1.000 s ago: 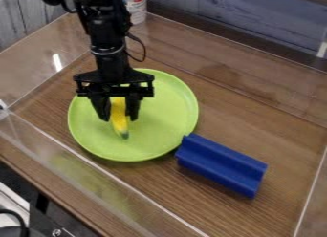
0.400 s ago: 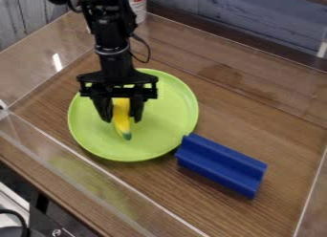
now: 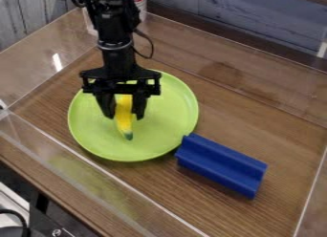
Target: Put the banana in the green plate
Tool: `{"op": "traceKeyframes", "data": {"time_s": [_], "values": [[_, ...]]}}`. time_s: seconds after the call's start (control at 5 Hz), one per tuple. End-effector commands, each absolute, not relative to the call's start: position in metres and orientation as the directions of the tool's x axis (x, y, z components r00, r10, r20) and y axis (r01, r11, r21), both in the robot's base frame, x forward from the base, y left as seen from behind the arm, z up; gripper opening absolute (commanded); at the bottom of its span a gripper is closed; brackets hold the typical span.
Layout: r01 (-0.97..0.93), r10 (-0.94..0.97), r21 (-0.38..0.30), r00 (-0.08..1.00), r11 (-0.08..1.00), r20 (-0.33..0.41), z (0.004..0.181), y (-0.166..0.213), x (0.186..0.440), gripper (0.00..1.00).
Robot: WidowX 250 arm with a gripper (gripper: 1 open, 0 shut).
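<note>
At the far left a clear plastic wall [image 3: 29, 136] rises from the wooden table [image 3: 255, 97], its glare washing out the grain behind it; the bottom-left corner is cut off and too dark to read. The green plate [image 3: 90, 126] lies next, a round lime-green disc with a shallow raised rim, smooth and matte, flat on the wood. The black arm [image 3: 115, 31] comes down over its middle and hides part of its far rim; the arm's top runs out of the frame. Its gripper [image 3: 124, 113] points straight down, and the 2 dark fingers [image 3: 105, 104] stand on either side of the banana [image 3: 124, 124]. They hide the banana's upper end, so whether they pinch it or stand just off it cannot be told. The banana is inside the plate, near the centre: a small curved piece of glossy yellow plastic with a dark tip toward the near rim. To the right, just off the plate's near-right rim, sits a blue ridged block [image 3: 223, 164], long and grooved on top.
</note>
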State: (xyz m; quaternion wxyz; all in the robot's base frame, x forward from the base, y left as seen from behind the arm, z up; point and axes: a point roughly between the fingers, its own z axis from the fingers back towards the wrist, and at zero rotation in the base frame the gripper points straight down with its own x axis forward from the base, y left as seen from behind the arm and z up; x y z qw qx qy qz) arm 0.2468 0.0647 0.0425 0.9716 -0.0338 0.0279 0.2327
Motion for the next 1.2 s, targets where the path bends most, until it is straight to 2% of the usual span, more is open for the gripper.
{"op": "traceKeyframes", "data": {"time_s": [0.0, 0.2, 0.4, 0.6, 0.8, 1.0], "values": [[-0.436, 0.436, -0.064, 0.9, 0.898, -0.01, 0.063, 0.063, 0.255, 1.0], [-0.428, 0.428, -0.064, 0.904, 0.902, -0.008, 0.07, 0.062, 0.255, 1.0], [-0.409, 0.41, -0.077, 0.912, 0.909, 0.006, 0.085, 0.059, 0.26, 1.0], [-0.384, 0.388, -0.096, 0.921, 0.918, 0.033, 0.11, 0.054, 0.273, 1.0], [-0.363, 0.369, -0.099, 0.928, 0.926, 0.047, 0.125, 0.05, 0.279, 1.0], [-0.356, 0.363, -0.104, 0.93, 0.929, 0.061, 0.125, 0.048, 0.28, 1.0]]}}
